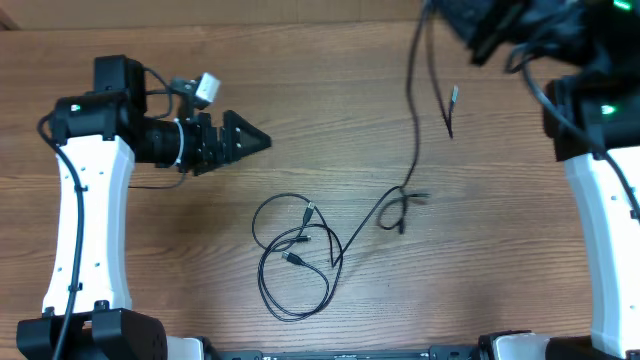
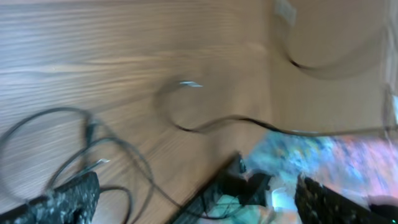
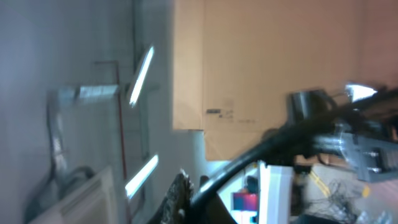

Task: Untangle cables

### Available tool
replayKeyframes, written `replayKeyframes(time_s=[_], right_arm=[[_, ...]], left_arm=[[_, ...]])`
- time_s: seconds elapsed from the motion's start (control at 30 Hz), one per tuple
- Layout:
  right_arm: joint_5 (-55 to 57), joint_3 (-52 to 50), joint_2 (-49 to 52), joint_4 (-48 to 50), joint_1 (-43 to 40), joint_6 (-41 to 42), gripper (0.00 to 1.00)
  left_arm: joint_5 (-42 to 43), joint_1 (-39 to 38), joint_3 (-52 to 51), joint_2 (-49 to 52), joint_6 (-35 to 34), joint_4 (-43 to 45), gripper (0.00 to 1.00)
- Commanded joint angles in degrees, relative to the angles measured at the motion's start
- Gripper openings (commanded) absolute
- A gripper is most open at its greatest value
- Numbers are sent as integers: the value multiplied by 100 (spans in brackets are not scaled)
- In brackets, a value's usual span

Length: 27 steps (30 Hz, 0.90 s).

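Wooden table (image 1: 330, 90) carries the cables (image 1: 297, 255) as a loose loop near its front edge in the overhead view. The left gripper (image 1: 262, 140) hovers apart from them, up and to their left, and touches nothing. 1 strand climbs from the loop to the raised right gripper (image 1: 480, 40), which is closed on it. In the left wrist view the 2 fingers (image 2: 71, 196) stand wide and empty, with the cables on the wood just beyond them. The right wrist view is too blurred to judge the jaws.
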Motion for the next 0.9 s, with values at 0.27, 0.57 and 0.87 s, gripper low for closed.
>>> replayKeyframes(time_s=[0.27,0.57,0.87], right_arm=[[1917,48,201,-2240,1161,-2175,4],[2149,48,520,-2389,1434,-2245,4],[2221,48,549,-2194,1530,-1661,4]], left_arm=[[988,-1279,72,-26,1193,586,96],[1663,-1731,72,-26,1399,1069,90],[1939,-2000,72,-24,1021,1886,91]])
